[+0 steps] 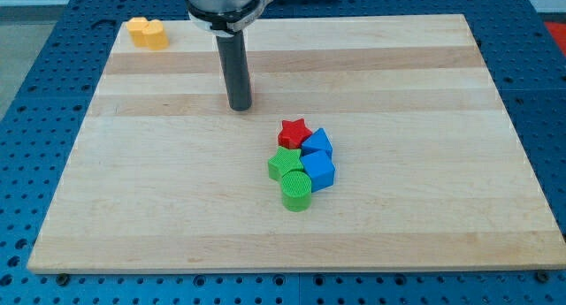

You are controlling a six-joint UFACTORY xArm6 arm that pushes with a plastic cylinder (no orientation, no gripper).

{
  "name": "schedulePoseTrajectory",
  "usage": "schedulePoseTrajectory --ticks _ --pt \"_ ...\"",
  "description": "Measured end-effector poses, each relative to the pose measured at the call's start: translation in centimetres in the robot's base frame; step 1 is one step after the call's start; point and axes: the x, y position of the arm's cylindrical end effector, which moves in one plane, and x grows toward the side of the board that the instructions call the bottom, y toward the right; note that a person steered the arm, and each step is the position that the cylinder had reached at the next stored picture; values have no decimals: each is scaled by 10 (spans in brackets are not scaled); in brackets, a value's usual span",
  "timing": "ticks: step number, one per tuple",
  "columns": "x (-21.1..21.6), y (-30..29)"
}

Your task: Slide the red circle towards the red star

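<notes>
- Red circle (248, 87): seemingly that red sliver, upper centre of the desk (398, 66), hugging my tip (240, 107) on its right.
- Red star (294, 131) sits to the lower right.
- No pincer fitted, so nothing opens or shuts.

The tabletop (159, 208) carries two blue blocks, a blue cube (318, 171) and a second blue block (317, 143) just above it. There are two green blocks, a green star (284, 163) and a green cylinder (296, 190), one red star (294, 132) and two yellow blocks (147, 32). A sliver of one red block (249, 86) shows behind my tip (240, 106).
</notes>
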Motion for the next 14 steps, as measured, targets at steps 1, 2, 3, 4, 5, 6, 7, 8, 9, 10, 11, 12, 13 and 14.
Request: schedulePoseTrajectory --ticks 1,2,3,4,5,6,7,8,9,10,11,12,13,14 --pt "-31 51" --pt "-79 88" --pt "-87 51" --pt "-47 8" --pt "-1 2" --pt "8 2" --pt "-33 14" --pt "-68 11" --pt "-60 -11" --pt "-32 -11" --pt "0 -3" --pt "-1 0" --pt "-18 -16" --pt "1 -42"
